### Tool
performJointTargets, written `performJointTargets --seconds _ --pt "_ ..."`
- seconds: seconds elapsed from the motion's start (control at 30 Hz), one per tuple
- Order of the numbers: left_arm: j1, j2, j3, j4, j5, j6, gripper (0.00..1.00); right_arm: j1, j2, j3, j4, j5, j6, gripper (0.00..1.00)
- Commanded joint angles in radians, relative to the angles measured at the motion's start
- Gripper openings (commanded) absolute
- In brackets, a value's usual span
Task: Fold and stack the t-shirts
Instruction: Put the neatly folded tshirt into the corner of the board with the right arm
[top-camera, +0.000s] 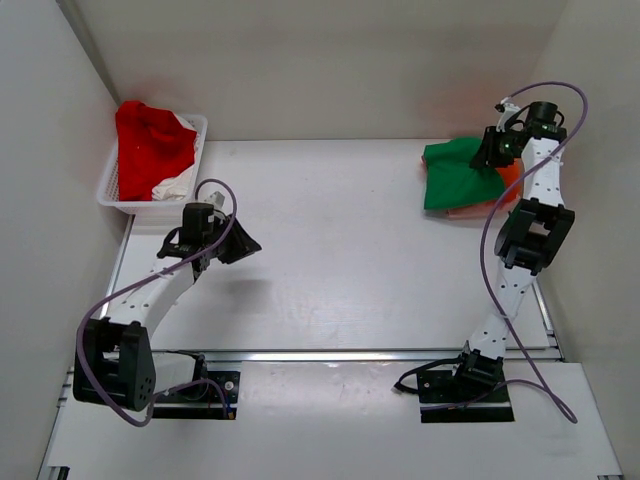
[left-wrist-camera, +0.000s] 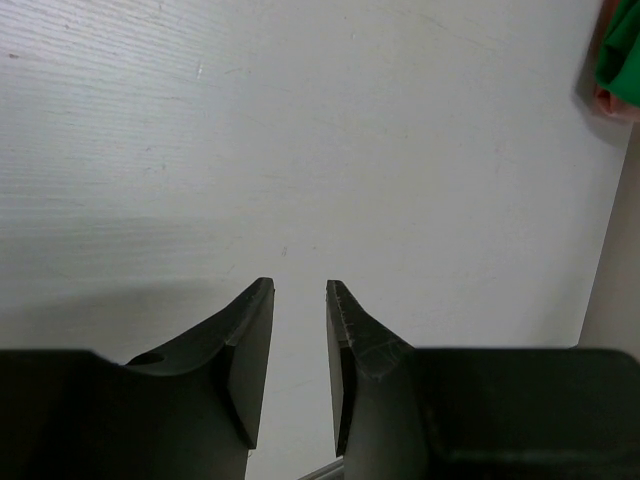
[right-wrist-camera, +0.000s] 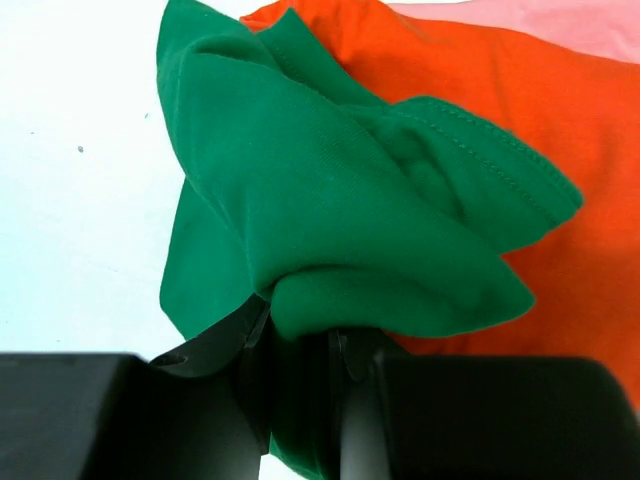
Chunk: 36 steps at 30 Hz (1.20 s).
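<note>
A white desk (top-camera: 330, 250) seen from above, with two robot arms mounted at its near edge. At the far right corner lies a small pile of t-shirts: a green t-shirt (top-camera: 455, 175) sits on top of an orange t-shirt (top-camera: 507, 178), and a pale pink t-shirt (top-camera: 470, 212) peeks out beneath them. The pink and orange shirts lie flat, so they appear to be already folded and stacked. The green one looks roughly folded from above, but in the right wrist view it is bunched and creased where it is held, so its placing seems unfinished. At the far left corner, a white lattice basket (top-camera: 125, 205) holds a red t-shirt (top-camera: 150, 140) and a white t-shirt (top-camera: 175, 185), both crumpled and not yet folded, which suggests about half the job remains. The right arm stretches far forward along the right edge, elbow raised and wrist turned left over the pile. The right tool (right-wrist-camera: 300, 340) is pinched tight on a thick fold of green cloth, with orange fabric just behind it. The left arm is bent and low, reaching forward near the basket, well apart from the pile. The left tool (left-wrist-camera: 300, 290) hangs over bare desk with its jaws only narrowly parted, holding nothing.
</note>
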Motion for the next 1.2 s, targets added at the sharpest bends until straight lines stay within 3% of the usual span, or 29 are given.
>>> performJointTargets --seconds 0.0,0.3,0.6,0.83,0.9,0.97,1.0,1.03,1.17 --pt "-0.021 0.001 0.001 0.03 0.014 0.013 0.39 -0.019 -0.097 0.022 0.06 -0.059 -0.002 0.0" --pt "-0.015 -0.019 0.002 0.014 0.009 0.011 0.39 -0.058 -0.111 0.038 0.034 0.057 -0.049 0.0" --pt "-0.027 -0.007 -0.012 0.029 0.009 0.005 0.4 -0.04 -0.045 -0.002 0.135 0.185 -0.095 0.0" --pt "-0.02 -0.002 -0.013 0.027 0.008 0.008 0.4 0.023 -0.069 -0.203 0.422 0.511 -0.161 0.01" --pt "-0.015 -0.004 -0.013 0.03 0.014 0.008 0.4 0.034 -0.079 -0.234 0.508 0.564 -0.165 0.12" --pt "-0.014 -0.004 -0.016 0.034 0.008 0.0 0.41 0.04 -0.115 -0.261 0.554 0.559 -0.143 0.38" --pt "-0.015 -0.004 -0.016 0.04 0.005 -0.001 0.42 0.051 -0.155 -0.312 0.622 0.589 -0.117 0.61" --pt "-0.026 -0.004 -0.016 0.043 0.005 -0.003 0.42 0.056 -0.18 -0.387 0.66 0.602 -0.119 0.97" --pt "-0.021 -0.013 -0.001 0.017 0.008 -0.004 0.43 0.134 -0.368 -0.568 0.905 0.798 -0.18 0.99"
